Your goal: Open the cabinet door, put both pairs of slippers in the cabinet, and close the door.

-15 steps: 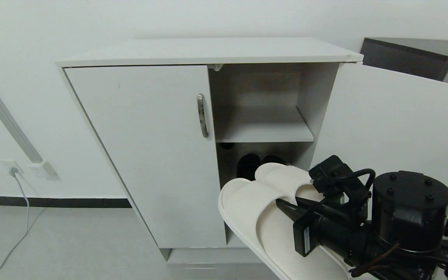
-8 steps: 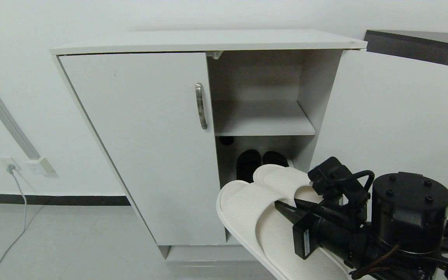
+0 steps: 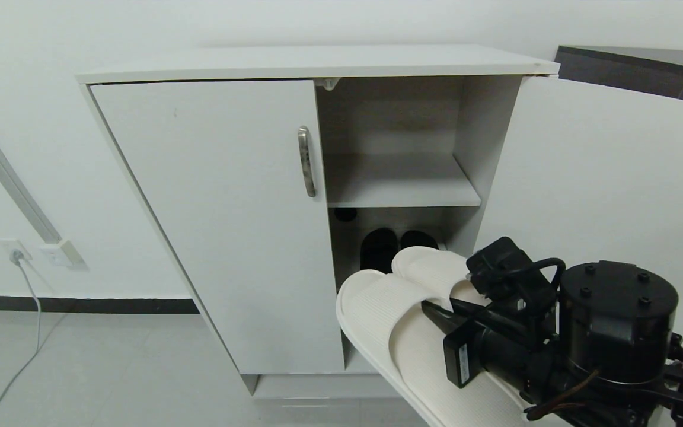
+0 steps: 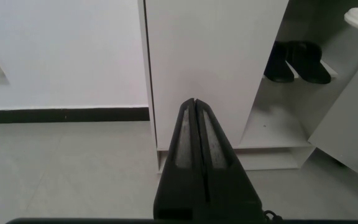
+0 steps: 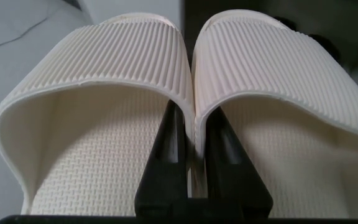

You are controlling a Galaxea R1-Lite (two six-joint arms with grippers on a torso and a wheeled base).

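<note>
A white cabinet (image 3: 211,225) stands against the wall with its right door (image 3: 602,196) swung open and its left door shut. A pair of black slippers (image 3: 398,246) lies on the middle shelf, also seen as the black slippers (image 4: 297,61) in the left wrist view. My right gripper (image 3: 436,314) is shut on a pair of white slippers (image 3: 404,323), pinching their inner edges together, toes pointing at the lower opening just in front of it. The white slippers (image 5: 185,112) flank the fingers (image 5: 173,162). My left gripper (image 4: 193,109) is shut, low before the closed left door.
The upper shelf (image 3: 401,187) is bare. The open right door stands close beside my right arm. A metal handle (image 3: 306,161) is on the left door. A wall socket with a cable (image 3: 18,258) sits low at left. A dark furniture piece (image 3: 638,71) stands to the right of the cabinet.
The head camera shifted slightly between the first two frames. The right gripper with the white slippers has edged a little toward the cabinet opening.
</note>
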